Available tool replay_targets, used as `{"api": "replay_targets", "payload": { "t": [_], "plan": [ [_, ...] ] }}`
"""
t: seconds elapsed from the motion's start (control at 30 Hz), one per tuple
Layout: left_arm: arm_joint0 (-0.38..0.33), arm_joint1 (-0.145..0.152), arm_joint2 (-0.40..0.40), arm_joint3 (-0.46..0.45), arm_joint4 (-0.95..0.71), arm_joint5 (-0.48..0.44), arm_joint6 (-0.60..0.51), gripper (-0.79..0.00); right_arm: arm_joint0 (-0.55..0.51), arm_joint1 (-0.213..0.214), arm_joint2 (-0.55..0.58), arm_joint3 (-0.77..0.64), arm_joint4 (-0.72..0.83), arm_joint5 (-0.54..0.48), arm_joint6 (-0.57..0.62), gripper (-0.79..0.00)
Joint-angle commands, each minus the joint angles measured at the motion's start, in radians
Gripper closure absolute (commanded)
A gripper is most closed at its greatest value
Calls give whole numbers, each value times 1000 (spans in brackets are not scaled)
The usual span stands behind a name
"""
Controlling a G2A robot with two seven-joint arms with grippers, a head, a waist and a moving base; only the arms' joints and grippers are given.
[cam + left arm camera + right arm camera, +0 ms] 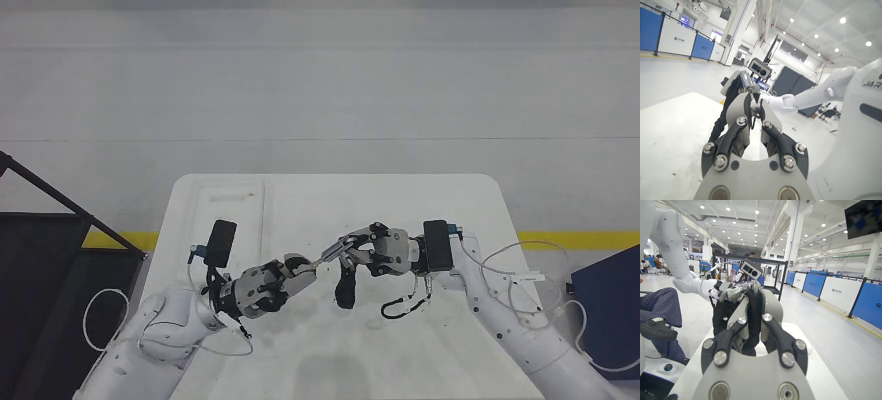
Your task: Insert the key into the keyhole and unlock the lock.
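Clamped in left gripper [753,111] — small silver metal key [753,103], tip at keyhole [750,91] of chrome cylinder lock [746,79], midair, pinched by right gripper [753,294]. Likely light, stiff, slippery — grip by textured head.

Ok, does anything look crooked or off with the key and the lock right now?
Nothing stands out. The left gripper pinches the key, whose tip meets the keyhole end of the chrome lock, roughly in line with it. The right gripper holds the chrome lock above the table.
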Motion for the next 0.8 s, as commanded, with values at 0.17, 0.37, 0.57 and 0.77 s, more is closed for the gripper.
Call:
{"api": "replay_targets", "payload": {
  "t": [0.17,0.37,0.57,0.77],
  "plan": [
    [-25,-19,-32,-31,392,-24,197,0,-8,0,3,-7,3,0,0,0],
    [-31,-29,-50,-52,683,-2,351,0,-15,1,8,-10,5,-2,2,0],
    [-28,-28,-64,-59,924,23,461,0,-22,2,11,-15,8,-1,1,0],
    [-24,-25,-69,-56,1051,56,582,0,-24,2,14,-20,4,-3,3,0]
  ]
}}
